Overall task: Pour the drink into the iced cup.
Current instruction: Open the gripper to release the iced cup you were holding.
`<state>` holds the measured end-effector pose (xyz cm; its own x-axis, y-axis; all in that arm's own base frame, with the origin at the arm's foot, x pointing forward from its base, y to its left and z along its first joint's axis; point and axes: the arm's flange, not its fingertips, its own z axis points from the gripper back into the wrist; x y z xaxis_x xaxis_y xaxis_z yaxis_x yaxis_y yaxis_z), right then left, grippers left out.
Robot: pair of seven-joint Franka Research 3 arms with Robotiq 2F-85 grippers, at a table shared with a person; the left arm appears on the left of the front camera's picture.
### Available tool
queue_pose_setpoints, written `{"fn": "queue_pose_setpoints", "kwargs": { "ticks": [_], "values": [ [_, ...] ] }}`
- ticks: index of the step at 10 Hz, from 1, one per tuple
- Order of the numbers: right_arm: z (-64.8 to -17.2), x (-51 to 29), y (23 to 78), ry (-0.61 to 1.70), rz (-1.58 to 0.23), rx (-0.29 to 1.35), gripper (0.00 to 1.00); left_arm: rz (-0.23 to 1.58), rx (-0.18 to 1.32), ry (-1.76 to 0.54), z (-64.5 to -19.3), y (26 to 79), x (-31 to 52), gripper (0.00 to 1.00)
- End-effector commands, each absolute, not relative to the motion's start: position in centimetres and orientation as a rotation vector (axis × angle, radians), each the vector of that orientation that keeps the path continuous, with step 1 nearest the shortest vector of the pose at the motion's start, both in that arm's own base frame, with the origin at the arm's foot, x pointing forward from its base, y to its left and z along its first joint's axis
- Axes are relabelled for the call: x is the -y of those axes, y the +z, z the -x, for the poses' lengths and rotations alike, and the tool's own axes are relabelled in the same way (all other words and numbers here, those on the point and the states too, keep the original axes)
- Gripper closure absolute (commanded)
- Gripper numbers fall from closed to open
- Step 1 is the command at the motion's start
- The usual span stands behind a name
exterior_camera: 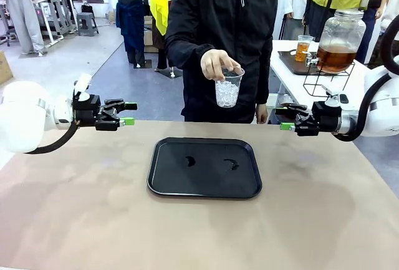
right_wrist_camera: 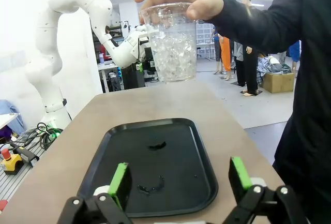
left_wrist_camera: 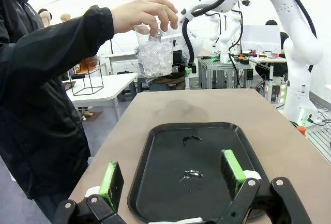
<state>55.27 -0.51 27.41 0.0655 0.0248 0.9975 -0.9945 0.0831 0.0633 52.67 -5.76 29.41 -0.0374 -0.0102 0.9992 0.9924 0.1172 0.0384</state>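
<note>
A person's hand holds a clear plastic iced cup by its rim, above the far edge of the black tray; the iced cup is seen in both wrist views. The drink, amber liquid in a round glass dispenser jar, stands on a wire rack on the white side table at the far right. My left gripper hovers open at the table's left, my right gripper open at the right, both empty and pointing toward the middle. Green pads frame the tray.
The black tray lies mid-table with two small wet marks on it. A small glass of amber liquid stands on a dark tray beside the jar. The person in a black jacket stands at the far edge.
</note>
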Motion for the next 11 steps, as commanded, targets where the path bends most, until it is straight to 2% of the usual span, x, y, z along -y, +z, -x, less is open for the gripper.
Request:
{"fn": "queue_pose_setpoints", "kwargs": {
  "ticks": [1, 11],
  "values": [
    [-55.31, 0.26, 27.77, 1.120, -1.160, 1.180, 0.00, 1.103, 1.283, -1.149, -52.77, 29.67, 5.84, 0.00],
    [-55.31, 0.26, 27.77, 1.120, -1.160, 1.180, 0.00, 1.103, 1.283, -1.149, -52.77, 29.67, 5.84, 0.00]
  ]
}}
